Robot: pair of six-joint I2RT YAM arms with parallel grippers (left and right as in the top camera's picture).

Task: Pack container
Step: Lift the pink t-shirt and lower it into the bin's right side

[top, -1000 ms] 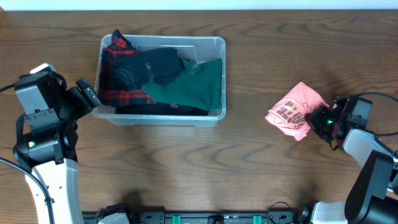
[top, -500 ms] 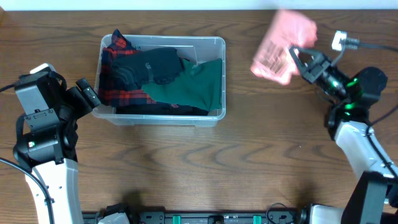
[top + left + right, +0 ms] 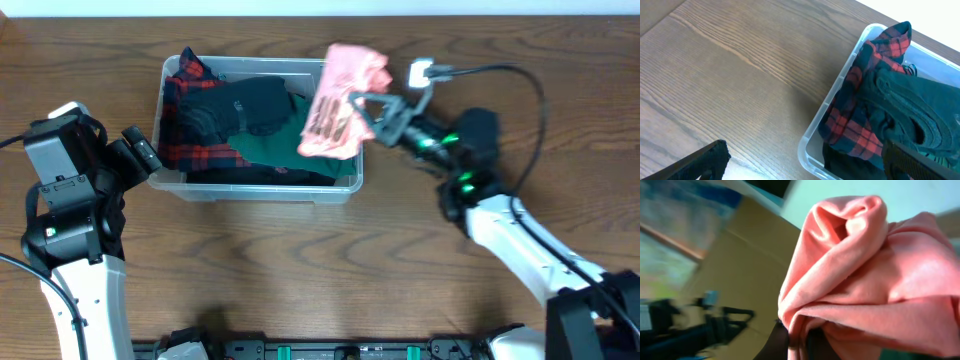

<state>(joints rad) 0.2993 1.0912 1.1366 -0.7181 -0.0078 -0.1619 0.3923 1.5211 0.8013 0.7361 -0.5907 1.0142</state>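
The clear plastic container (image 3: 178, 186) sits on the table at centre left. It holds a red plaid garment (image 3: 185, 75), a black garment (image 3: 240, 105) and a green garment (image 3: 320, 140). My right gripper (image 3: 360, 108) is shut on a folded pink garment (image 3: 340, 95) and holds it in the air over the container's right end. The pink garment takes up the right half of the right wrist view (image 3: 880, 275). My left gripper (image 3: 140, 152) is open and empty beside the container's left wall. The left wrist view shows the container's near-left corner (image 3: 810, 145) and the plaid garment (image 3: 865, 100).
A white cable connector (image 3: 420, 70) rides on the right arm. Bare wooden table (image 3: 300, 270) lies in front of the container and to the right.
My right gripper lifted the pink garment from the table at the right, carried it up and leftward, and now holds it over the container. The left arm has not moved.
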